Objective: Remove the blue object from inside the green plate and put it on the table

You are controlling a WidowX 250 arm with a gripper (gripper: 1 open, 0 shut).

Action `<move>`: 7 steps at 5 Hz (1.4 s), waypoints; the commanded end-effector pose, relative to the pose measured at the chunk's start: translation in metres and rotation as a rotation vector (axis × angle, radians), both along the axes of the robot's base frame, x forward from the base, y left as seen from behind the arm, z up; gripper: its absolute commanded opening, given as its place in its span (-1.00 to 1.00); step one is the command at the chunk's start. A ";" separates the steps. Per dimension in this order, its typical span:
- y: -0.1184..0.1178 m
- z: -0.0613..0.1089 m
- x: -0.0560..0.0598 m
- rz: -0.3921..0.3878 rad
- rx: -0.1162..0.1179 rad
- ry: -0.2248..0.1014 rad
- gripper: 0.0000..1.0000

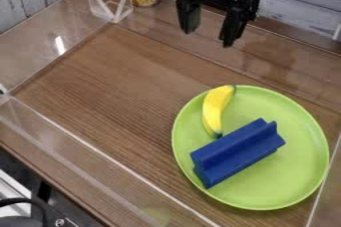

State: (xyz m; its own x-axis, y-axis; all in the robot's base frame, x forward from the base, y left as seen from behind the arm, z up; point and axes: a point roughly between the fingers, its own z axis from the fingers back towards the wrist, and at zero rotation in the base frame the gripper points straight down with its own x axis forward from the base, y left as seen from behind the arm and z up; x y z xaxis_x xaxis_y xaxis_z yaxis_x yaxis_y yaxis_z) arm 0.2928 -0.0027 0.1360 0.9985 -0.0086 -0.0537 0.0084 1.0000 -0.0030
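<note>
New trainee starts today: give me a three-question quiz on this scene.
1. True or false: the blue object lies on the green plate.
2. What lies beside it on the plate? A) a yellow banana-shaped piece B) a red cup
3. Fill in: the tool hangs above the table, its jaws ____.

Key: 1 true; 2 A; 3 open.

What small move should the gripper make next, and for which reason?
Probably it should travel toward the green plate and stop above the blue object. The gripper hangs open and empty near the far edge of the table, well away from the block, which lies in the plate beside the yellow piece.
</note>
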 end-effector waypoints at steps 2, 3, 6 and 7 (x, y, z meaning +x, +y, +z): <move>-0.035 -0.003 -0.040 -0.054 -0.002 -0.016 1.00; -0.058 -0.003 -0.060 -0.093 0.000 -0.044 1.00; -0.085 -0.017 -0.082 -0.139 -0.010 -0.091 1.00; -0.092 -0.030 -0.083 -0.155 -0.018 -0.115 1.00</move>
State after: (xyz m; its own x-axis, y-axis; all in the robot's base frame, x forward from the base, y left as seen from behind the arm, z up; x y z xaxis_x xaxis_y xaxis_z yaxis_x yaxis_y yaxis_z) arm 0.2068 -0.0937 0.0994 0.9870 -0.1578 0.0299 0.1581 0.9874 -0.0068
